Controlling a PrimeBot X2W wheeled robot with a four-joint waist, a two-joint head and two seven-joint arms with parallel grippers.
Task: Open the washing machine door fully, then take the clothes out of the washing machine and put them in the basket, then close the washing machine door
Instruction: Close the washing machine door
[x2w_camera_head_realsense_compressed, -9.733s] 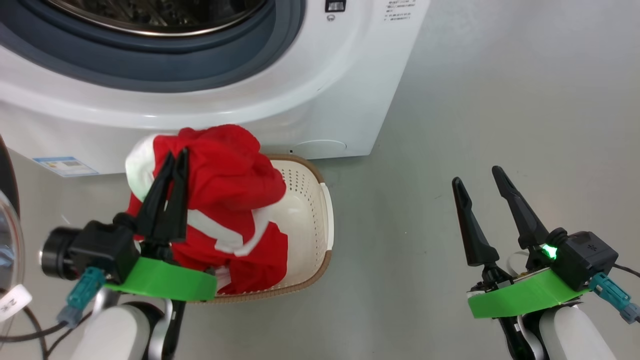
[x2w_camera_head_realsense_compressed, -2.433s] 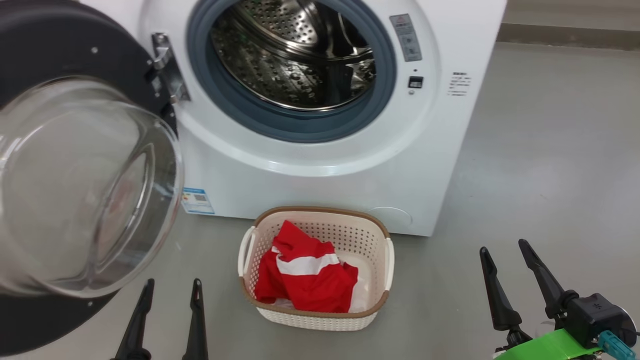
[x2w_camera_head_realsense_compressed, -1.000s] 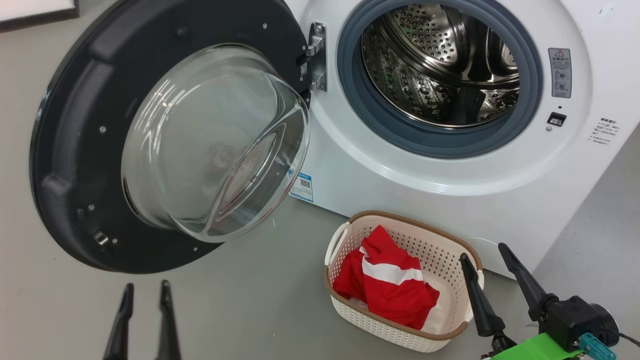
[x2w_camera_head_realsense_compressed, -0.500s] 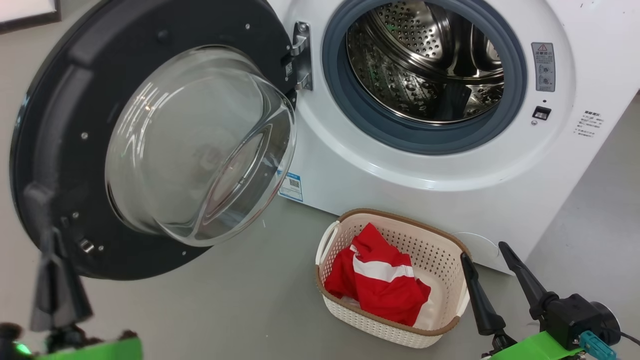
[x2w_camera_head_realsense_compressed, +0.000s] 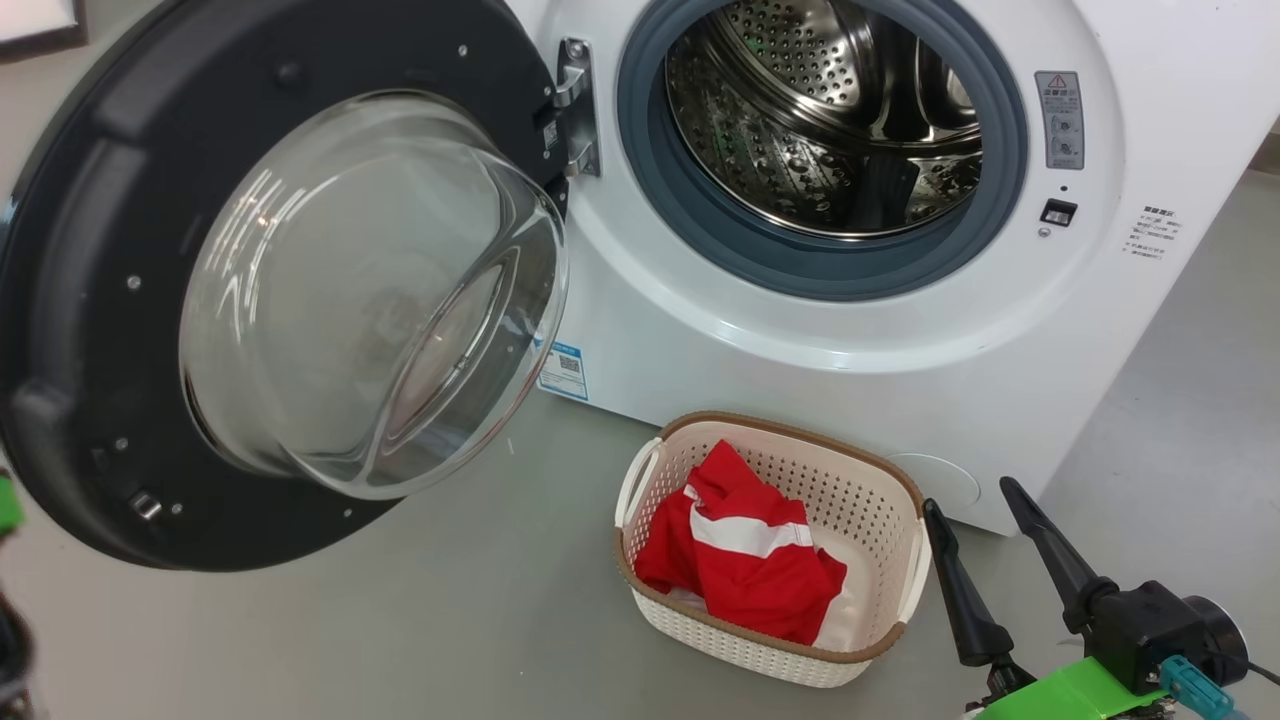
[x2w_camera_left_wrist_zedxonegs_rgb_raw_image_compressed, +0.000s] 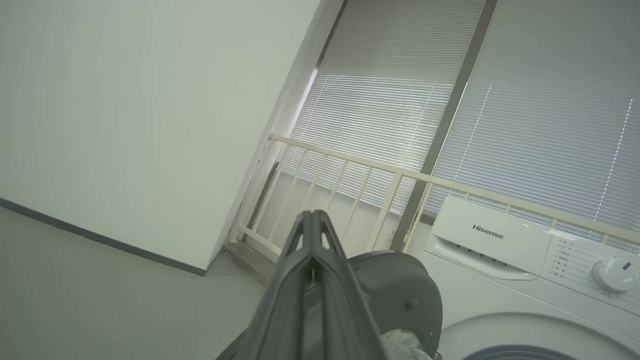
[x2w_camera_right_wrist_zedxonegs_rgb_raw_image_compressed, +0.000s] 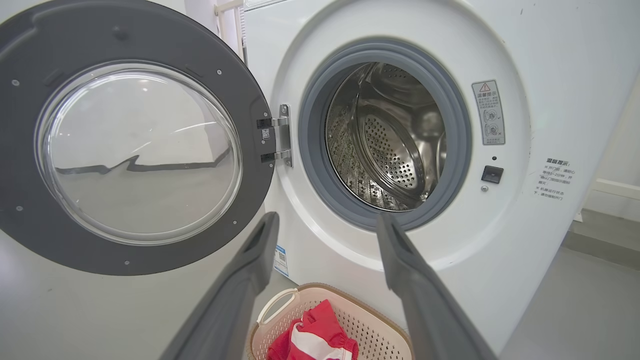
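Observation:
The washing machine (x2w_camera_head_realsense_compressed: 800, 340) stands with its door (x2w_camera_head_realsense_compressed: 90, 300) swung wide to the left, glass bowl facing me, and the steel drum (x2w_camera_head_realsense_compressed: 820, 110) bare. On the floor in front sits the basket (x2w_camera_head_realsense_compressed: 742, 648) with the red and white clothes (x2w_camera_head_realsense_compressed: 740, 560) inside. Beside the basket's right end, my right gripper (x2w_camera_head_realsense_compressed: 970, 497) hangs open and holds nothing. The right wrist view shows the same gripper (x2w_camera_right_wrist_zedxonegs_rgb_raw_image_compressed: 327, 220) aimed at the drum's lower rim, with the basket (x2w_camera_right_wrist_zedxonegs_rgb_raw_image_compressed: 280, 305) below. My left gripper (x2w_camera_left_wrist_zedxonegs_rgb_raw_image_compressed: 312, 216) is shut on nothing, raised beside the door's dark outer side (x2w_camera_left_wrist_zedxonegs_rgb_raw_image_compressed: 400, 285).
Grey floor spreads left of the basket and under the open door. A white wall with a dark skirting (x2w_camera_left_wrist_zedxonegs_rgb_raw_image_compressed: 100, 237) lies left of the machine. Behind the machine stand a cream railing (x2w_camera_left_wrist_zedxonegs_rgb_raw_image_compressed: 395, 175) and window blinds. The machine's control panel (x2w_camera_left_wrist_zedxonegs_rgb_raw_image_compressed: 490, 232) carries a white dial.
My left gripper has shut and swung up and out to the left, leaving the bottom of the head view. The head camera has shifted slightly. The right gripper, basket and clothes stay put.

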